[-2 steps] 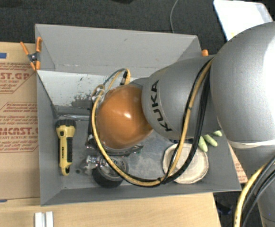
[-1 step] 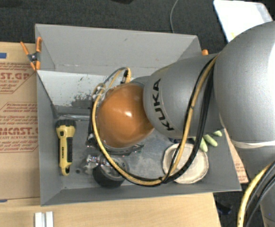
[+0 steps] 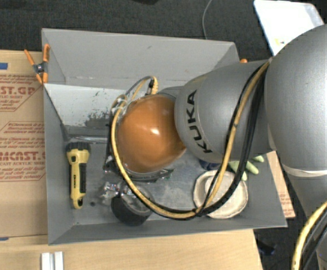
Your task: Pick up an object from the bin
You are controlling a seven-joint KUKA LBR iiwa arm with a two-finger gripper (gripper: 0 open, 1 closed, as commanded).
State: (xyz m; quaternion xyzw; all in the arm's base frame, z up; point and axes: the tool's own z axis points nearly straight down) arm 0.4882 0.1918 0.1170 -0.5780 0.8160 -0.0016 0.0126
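View from above into my grey metal bin (image 3: 141,55). My arm (image 3: 225,117), a thick grey tube marked KUKA, comes in from the right and bends down into the middle of the bin. A glossy orange cover (image 3: 146,134) sits on my wrist, looped by a yellow and black cable (image 3: 152,210) that trails down toward the near wall.

My hand (image 3: 114,191) is low in the bin's near-left part. Only some metal and dark parts of it show below the orange cover, so I cannot tell how far open it is or whether it has hold of anything.

Nearest to my hand is a dark round thing (image 3: 128,211), just beside it toward the near wall and partly tucked under the cable. I cannot make out what kind of thing it is. To the left of my hand, a little apart, a yellow and black tool shaped like a torch (image 3: 77,175) lies flat on the bin floor, running lengthwise along the left wall.

On the right side of the floor lies a cream round pad (image 3: 237,200) with the cable crossing over it. Beyond it, by the right wall, a small pale green thing (image 3: 254,163) peeks out from under my arm.
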